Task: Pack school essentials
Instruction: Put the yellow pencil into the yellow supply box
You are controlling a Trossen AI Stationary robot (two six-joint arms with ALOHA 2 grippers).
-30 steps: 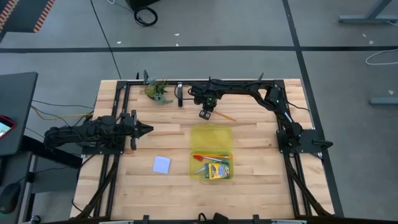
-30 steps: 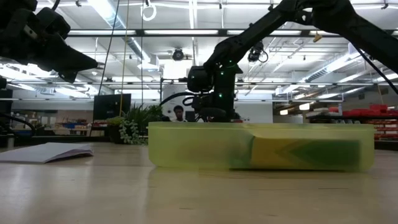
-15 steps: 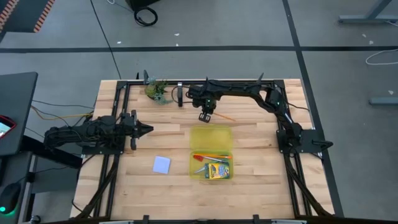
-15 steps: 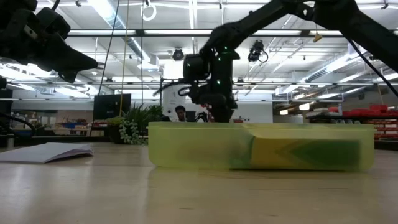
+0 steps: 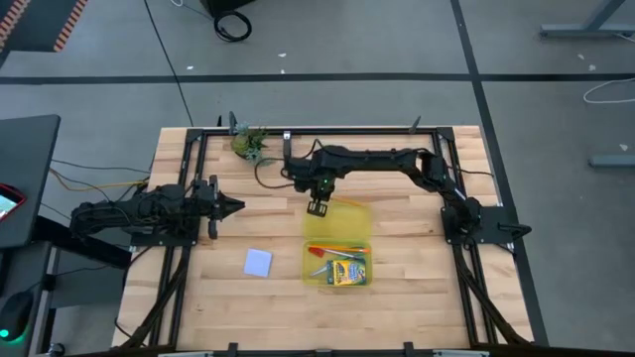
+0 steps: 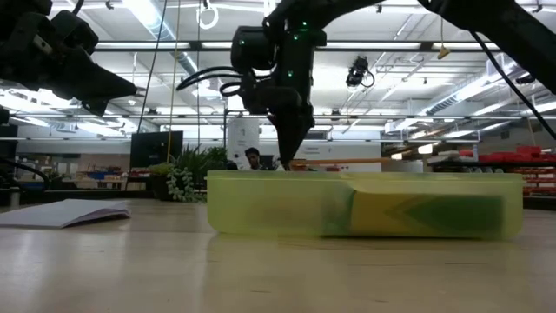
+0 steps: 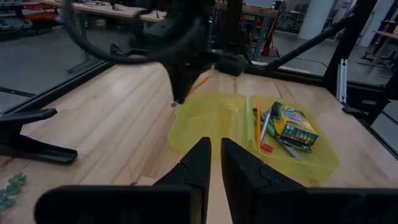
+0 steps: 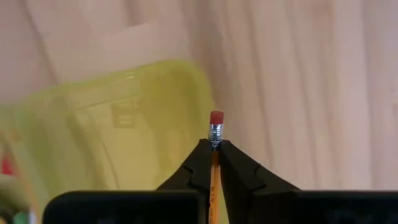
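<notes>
We have the orange pencil pinched between the closed fingers of the right gripper, eraser end poking out past the tips, hanging over the far left corner of the open yellow case. Our worry is the release: the pencil is long and the gripper sits right at the case's edge, so it could land across the rim and roll onto the table. The near half of the case already holds the crayon box, scissors and another pencil or pen. The pale blue note pad lies outside, near our left gripper, which waits nearly closed on nothing.
</notes>
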